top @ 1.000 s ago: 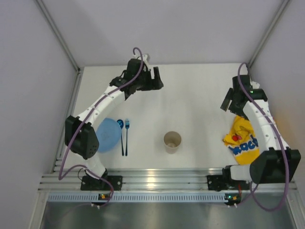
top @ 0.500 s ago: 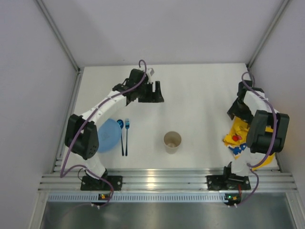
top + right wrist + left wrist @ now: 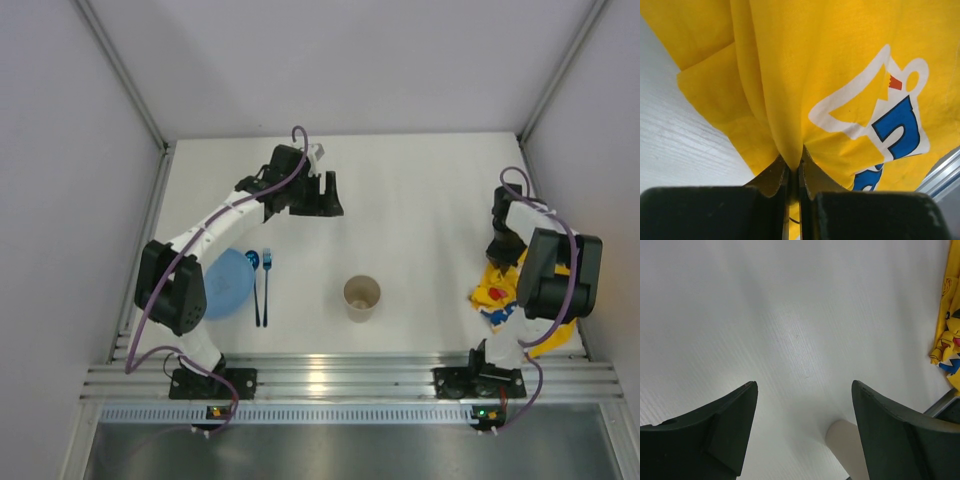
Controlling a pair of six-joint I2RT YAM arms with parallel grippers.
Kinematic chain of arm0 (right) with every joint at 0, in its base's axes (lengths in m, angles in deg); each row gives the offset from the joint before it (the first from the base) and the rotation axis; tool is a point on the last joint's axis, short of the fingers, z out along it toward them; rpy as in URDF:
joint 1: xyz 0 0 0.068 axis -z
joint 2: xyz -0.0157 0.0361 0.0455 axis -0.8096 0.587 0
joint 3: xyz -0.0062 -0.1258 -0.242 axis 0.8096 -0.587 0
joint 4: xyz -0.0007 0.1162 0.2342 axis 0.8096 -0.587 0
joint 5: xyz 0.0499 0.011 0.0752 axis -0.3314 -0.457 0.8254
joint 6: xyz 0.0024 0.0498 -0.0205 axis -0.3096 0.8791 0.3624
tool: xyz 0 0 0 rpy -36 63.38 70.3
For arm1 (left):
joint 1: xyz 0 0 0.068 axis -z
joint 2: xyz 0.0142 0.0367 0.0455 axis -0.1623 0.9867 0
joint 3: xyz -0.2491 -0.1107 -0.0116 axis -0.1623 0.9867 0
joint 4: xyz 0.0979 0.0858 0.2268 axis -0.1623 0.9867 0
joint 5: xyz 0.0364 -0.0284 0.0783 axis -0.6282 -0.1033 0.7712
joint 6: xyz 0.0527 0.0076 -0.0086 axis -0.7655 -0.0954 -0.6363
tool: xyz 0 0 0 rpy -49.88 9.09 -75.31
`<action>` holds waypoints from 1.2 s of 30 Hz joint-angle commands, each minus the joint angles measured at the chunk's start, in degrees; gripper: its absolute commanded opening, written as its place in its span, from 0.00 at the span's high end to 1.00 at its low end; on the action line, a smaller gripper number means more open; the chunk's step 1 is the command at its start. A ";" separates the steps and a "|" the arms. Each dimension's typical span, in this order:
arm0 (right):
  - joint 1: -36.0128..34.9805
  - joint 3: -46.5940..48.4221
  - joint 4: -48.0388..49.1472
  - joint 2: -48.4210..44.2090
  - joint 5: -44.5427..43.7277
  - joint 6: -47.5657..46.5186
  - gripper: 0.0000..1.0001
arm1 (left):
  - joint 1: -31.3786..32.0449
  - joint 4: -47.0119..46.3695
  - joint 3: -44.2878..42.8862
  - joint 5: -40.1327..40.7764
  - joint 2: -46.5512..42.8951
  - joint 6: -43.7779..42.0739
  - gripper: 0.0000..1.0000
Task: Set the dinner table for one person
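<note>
Mat (image 3: 790,75) bunched at table (image 3: 420,190) right edge | our right gripper (image 3: 794,167) clamped on its fold, cloth dead ahead of jaws | left gripper (image 3: 804,387) jaws apart, empty, well away | we judge right arm nearer; next pull goes left toward cup (image 3: 361,296)

- Cloth mat (image 3: 815,75): yellow, with blue, white and red cartoon print.
- Plate (image 3: 228,283): light blue.
- Fork (image 3: 266,285), spoon (image 3: 254,287): blue.
- Cup (image 3: 362,296): beige.
- Counter (image 3: 420,200): matte white.
</note>
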 commanded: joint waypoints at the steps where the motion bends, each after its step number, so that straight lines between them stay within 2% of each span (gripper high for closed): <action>1: -0.32 -2.05 3.81 -4.21 1.55 -1.99 1.00 | 0.10 -0.84 -1.98 -0.80 -2.89 -0.58 0.19; 4: -5.41 -2.93 10.05 -3.51 12.88 -3.40 1.00 | 0.10 -1.02 -1.81 0.08 -2.55 -0.14 0.19; 5: -7.42 -1.36 11.98 -1.59 18.13 -3.14 1.00 | 0.10 -1.02 -2.07 0.87 -2.46 0.04 0.19; 6: -12.67 0.13 12.43 -0.27 20.27 -2.88 1.00 | 0.10 -1.02 -2.16 1.22 -2.11 0.13 0.19; 8: -17.79 6.87 11.83 4.46 23.53 -1.74 1.00 | 0.18 -1.11 -2.77 1.58 -1.84 0.48 0.19; 9: -22.51 9.61 11.21 6.14 24.07 -1.39 1.00 | 0.18 -1.37 -2.95 1.58 -1.41 0.57 0.19; 12: -29.91 19.98 9.98 11.42 26.88 -0.42 1.00 | 0.18 -1.28 -4.18 2.10 -0.18 0.48 0.19; 15: -33.27 28.69 8.13 15.03 27.59 1.16 1.00 | 0.18 -1.11 -5.76 2.28 1.40 0.13 0.19; 18: -33.37 33.97 6.29 16.44 28.99 2.22 1.00 | 0.18 -0.67 -7.34 2.89 3.33 -0.66 0.19; 20: -33.02 36.61 4.71 15.92 28.56 1.09 0.77 | 0.18 -0.23 -8.66 3.77 4.48 -1.36 0.19; 21: -32.76 36.97 4.35 15.22 28.56 0.64 0.60 | 0.18 -0.14 -9.01 3.95 5.62 -1.54 0.19; 22: -32.50 36.97 4.44 13.47 28.47 -0.32 0.33 | 0.18 0.12 -9.62 4.56 6.15 -1.63 0.19; 23: -32.32 36.62 4.35 12.41 28.38 -0.68 0.23 | 0.18 0.21 -9.89 4.91 6.85 -1.72 0.19; 24: -31.88 36.36 4.35 11.44 28.38 -0.94 0.17 | 0.18 0.30 -10.07 5.26 7.99 -1.63 0.20; 27: -31.00 34.52 4.35 8.10 29.08 -1.56 0.13 | 0.27 0.92 -10.16 7.46 9.84 -1.28 0.21; 31: -30.65 29.52 4.35 3.19 29.44 -2.00 0.13 | 0.27 2.23 -10.33 10.54 13.09 -0.40 0.22; 36: -29.77 22.31 4.26 -2.18 29.00 -3.32 0.14 | 0.45 1.19 -11.82 8.45 19.24 2.23 0.26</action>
